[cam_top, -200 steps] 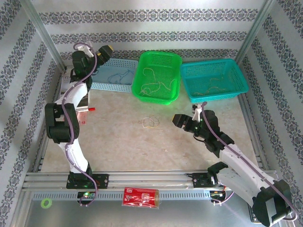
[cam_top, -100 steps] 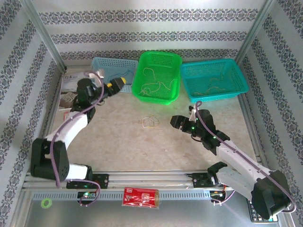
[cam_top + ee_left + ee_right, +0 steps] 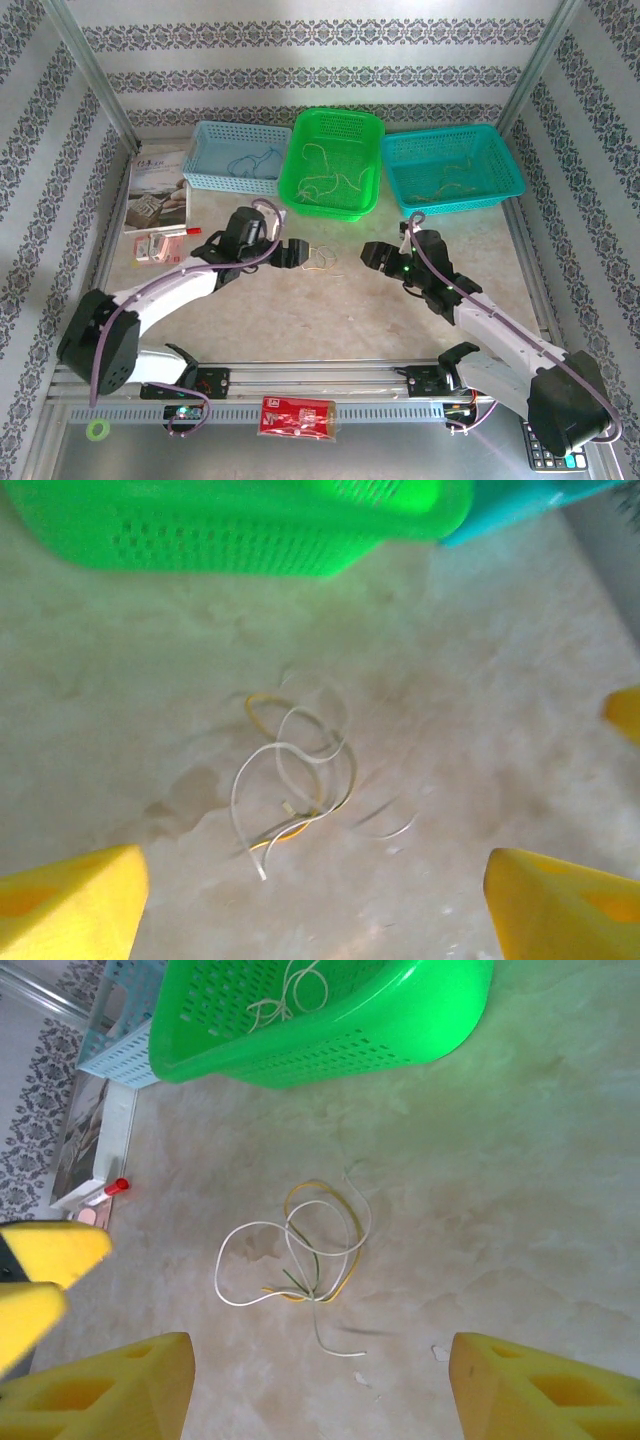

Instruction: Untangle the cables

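Note:
The cables (image 3: 320,261) are a small loose clump of thin white, yellow and greenish cords lying on the table in front of the green basket. My left gripper (image 3: 298,254) sits just left of the clump, open. In the left wrist view its yellow fingertips (image 3: 70,900) stand wide apart, with the cables (image 3: 300,820) ahead of them and untouched. My right gripper (image 3: 372,256) hovers to the right of the clump, also open. In the right wrist view the cables (image 3: 311,1293) lie beyond the gap of the right gripper (image 3: 320,1385), and the left gripper's yellow fingers (image 3: 45,1260) show at the left edge.
Three baskets line the back: a pale blue basket (image 3: 240,127), a green basket (image 3: 340,113) and a teal basket (image 3: 440,133), each with thin cords inside. A booklet (image 3: 158,185) and a small red-tipped item (image 3: 165,240) lie at the left. A red packet (image 3: 297,417) sits on the front rail.
My left arm swung down from the pale blue basket at the back left to the table's middle, ending beside the clump. The right arm barely moved. The clump stayed put.

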`<state>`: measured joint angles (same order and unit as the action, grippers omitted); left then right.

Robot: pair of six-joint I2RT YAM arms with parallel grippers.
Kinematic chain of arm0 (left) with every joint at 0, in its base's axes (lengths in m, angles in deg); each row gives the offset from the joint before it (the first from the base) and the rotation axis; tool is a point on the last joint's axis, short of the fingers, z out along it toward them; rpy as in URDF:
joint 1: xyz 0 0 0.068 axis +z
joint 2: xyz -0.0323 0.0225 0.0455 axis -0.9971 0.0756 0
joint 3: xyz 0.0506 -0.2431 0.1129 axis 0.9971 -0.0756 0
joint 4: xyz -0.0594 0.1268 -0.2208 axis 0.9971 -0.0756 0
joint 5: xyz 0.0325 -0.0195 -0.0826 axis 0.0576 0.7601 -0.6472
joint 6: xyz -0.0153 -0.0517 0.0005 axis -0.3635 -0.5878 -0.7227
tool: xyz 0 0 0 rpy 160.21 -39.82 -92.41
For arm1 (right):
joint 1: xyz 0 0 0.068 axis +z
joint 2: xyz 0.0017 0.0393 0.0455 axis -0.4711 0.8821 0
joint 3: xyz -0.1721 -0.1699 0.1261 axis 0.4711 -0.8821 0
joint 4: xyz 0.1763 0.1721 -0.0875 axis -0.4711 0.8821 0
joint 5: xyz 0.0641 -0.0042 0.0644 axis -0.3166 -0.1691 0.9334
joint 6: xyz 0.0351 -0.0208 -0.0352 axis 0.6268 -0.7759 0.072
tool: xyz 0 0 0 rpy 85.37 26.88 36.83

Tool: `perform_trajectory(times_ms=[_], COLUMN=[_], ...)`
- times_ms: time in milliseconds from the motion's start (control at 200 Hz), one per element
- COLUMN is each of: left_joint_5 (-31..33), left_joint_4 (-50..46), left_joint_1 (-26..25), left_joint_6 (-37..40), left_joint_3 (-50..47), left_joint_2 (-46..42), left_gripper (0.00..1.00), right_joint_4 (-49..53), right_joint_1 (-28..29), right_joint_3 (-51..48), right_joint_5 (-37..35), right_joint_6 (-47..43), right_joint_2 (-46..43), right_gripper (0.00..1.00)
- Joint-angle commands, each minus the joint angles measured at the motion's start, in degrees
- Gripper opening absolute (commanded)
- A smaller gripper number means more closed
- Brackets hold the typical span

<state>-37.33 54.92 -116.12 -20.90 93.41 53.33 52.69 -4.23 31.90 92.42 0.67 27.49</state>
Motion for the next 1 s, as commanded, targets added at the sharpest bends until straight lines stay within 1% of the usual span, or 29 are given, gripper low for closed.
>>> perform_trajectory(times_ms=[0,110,260,380,610,679,839,914,954,994], left_joint_5=[4.1,4.9,4.3,3.6,2.2,1.9,0.7,-0.5,-1.4,-2.7], left_joint_4=[-4.1,-4.0,-3.1,-2.3,-1.1,-1.2,-3.0,-3.8,-4.3,-4.4], left_joint_1=[-1.5,-2.0,-2.4,-2.3,-2.3,-2.3,-2.4,-2.4,-2.3,-2.4], left_joint_6=[4.8,5.0,5.0,4.7,4.0,4.0,3.3,2.1,1.4,0.4], left_joint_3=[3.7,6.1,8.6,10.0,11.5,11.7,12.1,12.3,12.5,12.5], left_joint_2=[4.1,9.3,14.7,17.8,21.7,22.4,21.2,19.1,17.9,16.7], left_gripper=[0.82,0.77,0.70,0.62,0.47,0.39,0.13,0.04,0.01,0.00], right_joint_4=[-0.8,-0.3,-0.1,-0.2,-1.8,-2.5,-3.9,-4.6,-4.9,-5.2], right_joint_1=[-1.0,-1.6,-2.2,-2.5,-2.4,-2.0,-0.1,1.1,1.7,2.5], right_joint_3=[-0.5,-1.1,-2.0,-2.4,-2.1,-2.1,-1.5,-0.8,-0.4,0.1], right_joint_5=[-1.3,-1.1,-0.4,0.3,4.6,5.0,4.6,4.2,3.7,3.4], right_joint_6=[-1.2,-1.1,-1.2,-1.5,-1.9,-1.8,-1.7,-1.8,-1.9,-2.0], right_joint_2=[-1.2,-2.1,-2.7,-2.5,1.3,2.2,4.4,6.0,6.9,7.8], right_gripper=[0.68,0.68,0.68,0.68,0.68,0.68,0.68,0.68,0.68,0.68])
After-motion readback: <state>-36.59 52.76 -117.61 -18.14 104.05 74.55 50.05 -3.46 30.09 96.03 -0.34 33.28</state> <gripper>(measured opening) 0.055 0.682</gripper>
